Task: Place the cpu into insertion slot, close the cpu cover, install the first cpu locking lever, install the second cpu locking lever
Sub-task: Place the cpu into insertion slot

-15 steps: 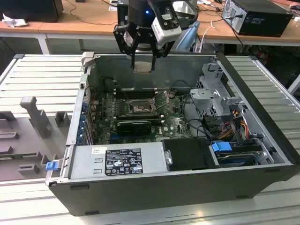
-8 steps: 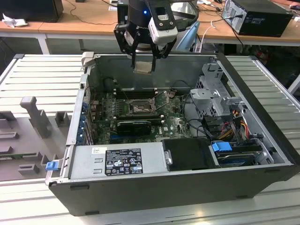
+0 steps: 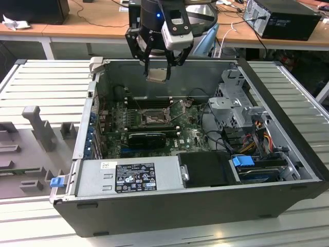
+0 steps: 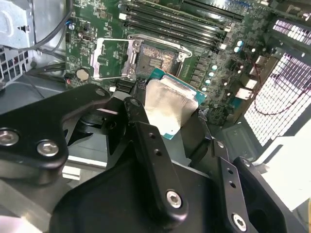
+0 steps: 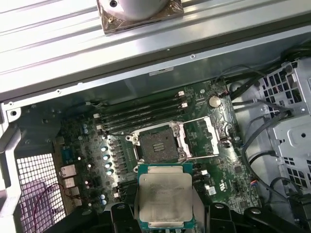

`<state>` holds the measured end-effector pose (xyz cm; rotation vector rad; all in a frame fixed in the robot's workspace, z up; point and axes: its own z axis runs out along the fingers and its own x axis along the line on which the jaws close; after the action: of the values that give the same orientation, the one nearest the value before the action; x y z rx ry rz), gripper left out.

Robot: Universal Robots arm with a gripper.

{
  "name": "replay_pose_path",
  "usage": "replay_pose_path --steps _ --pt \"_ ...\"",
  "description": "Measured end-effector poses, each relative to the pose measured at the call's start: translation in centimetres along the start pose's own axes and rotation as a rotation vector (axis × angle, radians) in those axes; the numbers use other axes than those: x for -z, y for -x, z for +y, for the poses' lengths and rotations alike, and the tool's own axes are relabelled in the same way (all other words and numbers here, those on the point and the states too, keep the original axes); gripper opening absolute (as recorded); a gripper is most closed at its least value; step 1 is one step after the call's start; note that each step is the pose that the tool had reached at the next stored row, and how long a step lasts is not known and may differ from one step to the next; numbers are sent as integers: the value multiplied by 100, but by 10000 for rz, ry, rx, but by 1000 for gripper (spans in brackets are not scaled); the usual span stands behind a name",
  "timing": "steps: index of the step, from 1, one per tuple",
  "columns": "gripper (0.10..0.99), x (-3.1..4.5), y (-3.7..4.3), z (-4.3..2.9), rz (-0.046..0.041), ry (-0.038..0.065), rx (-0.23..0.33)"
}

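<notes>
My gripper (image 3: 157, 72) hangs over the open computer case, shut on the cpu (image 3: 157, 75), a flat square chip with a pale silver face. In both wrist views the cpu (image 5: 165, 199) (image 4: 170, 104) sits between the black fingers (image 4: 138, 116), well above the green motherboard (image 5: 87, 160). The insertion slot (image 5: 158, 144) (image 4: 158, 58) (image 3: 153, 117) lies bare below it, its dark square bed exposed. The cpu cover (image 5: 201, 138) (image 4: 112, 58), a silver frame plate, is swung open beside the slot.
Long black memory slots (image 5: 141, 114) run beside the socket, and a long black card (image 3: 146, 138) lies in front of it. A power supply (image 3: 128, 175), drive cage (image 3: 236, 110) and loose cables (image 3: 257, 136) crowd the case. Grey fixtures (image 3: 38, 128) stand at the exterior view's left.
</notes>
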<state>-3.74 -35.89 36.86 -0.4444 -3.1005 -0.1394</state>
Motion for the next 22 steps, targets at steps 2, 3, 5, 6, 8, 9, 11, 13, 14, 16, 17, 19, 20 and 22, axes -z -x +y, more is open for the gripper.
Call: replay_pose_path --steps 2,3,5,6,8,9,11,13,14,16,17,19,20,22 --pt "533 -2 0 0 -20 4 -224" --pt "533 -2 0 0 -33 7 -380" --pt "533 -3 0 0 -55 12 -626" --pt "533 -4 0 0 -73 16 -829" --pt "533 -4 0 0 -88 19 -1001" --pt "533 -5 0 0 -99 21 -1132" --pt "533 -5 0 0 -116 24 -1314" --pt "533 -6 0 0 -136 29 -1553" --pt "533 -6 0 0 -144 30 -1641" --pt "533 -6 0 -1 -166 33 -1878" --pt "533 -7 0 0 -188 37 -2134" --pt "533 -9 0 -1 -221 44 -2514" --pt "533 -9 1 -1 -236 47 -2683" --pt "533 -11 1 -1 -262 54 -2981"
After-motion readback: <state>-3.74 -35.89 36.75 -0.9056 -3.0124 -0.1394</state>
